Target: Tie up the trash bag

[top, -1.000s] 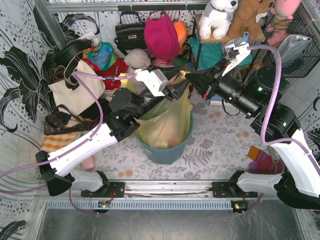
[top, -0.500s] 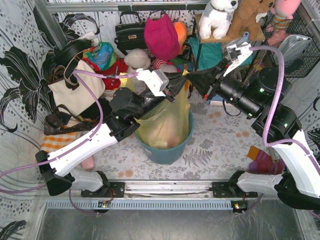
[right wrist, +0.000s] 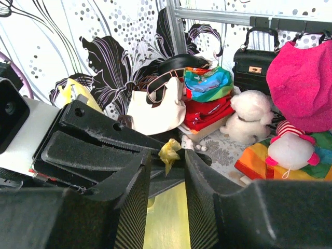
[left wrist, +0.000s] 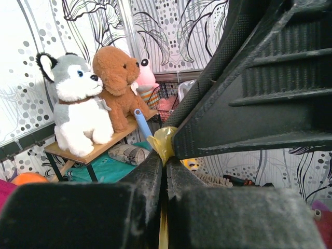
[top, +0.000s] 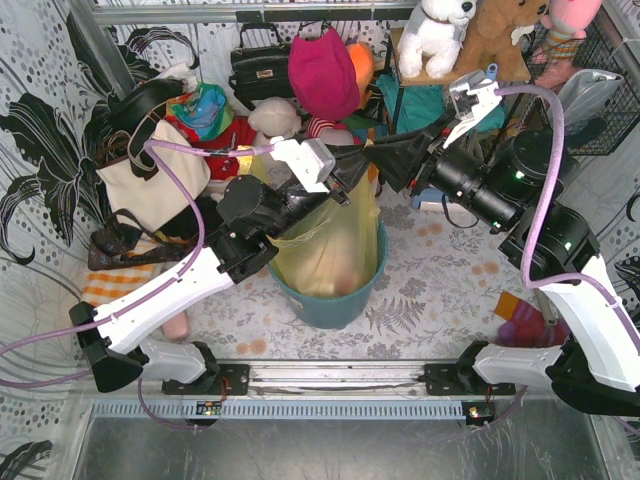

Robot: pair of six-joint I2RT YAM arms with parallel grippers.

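Within the left gripper (left wrist: 165, 162), pinched tight, sits the trash bag (left wrist: 161, 139).

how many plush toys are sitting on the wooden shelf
2: a grey-and-white husky and a brown dog side by side on the shelf. A pink toy peeks out behind the dog; whether it sits on the shelf is unclear.

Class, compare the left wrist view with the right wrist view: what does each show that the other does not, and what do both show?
Only the left wrist view shows a husky plush and a brown teddy sitting on a wooden shelf. Only the right wrist view shows a cream tote bag, a black handbag and the right gripper with its own fingers standing apart. Both show the yellow tip of the trash bag, pinched in the shut left gripper.
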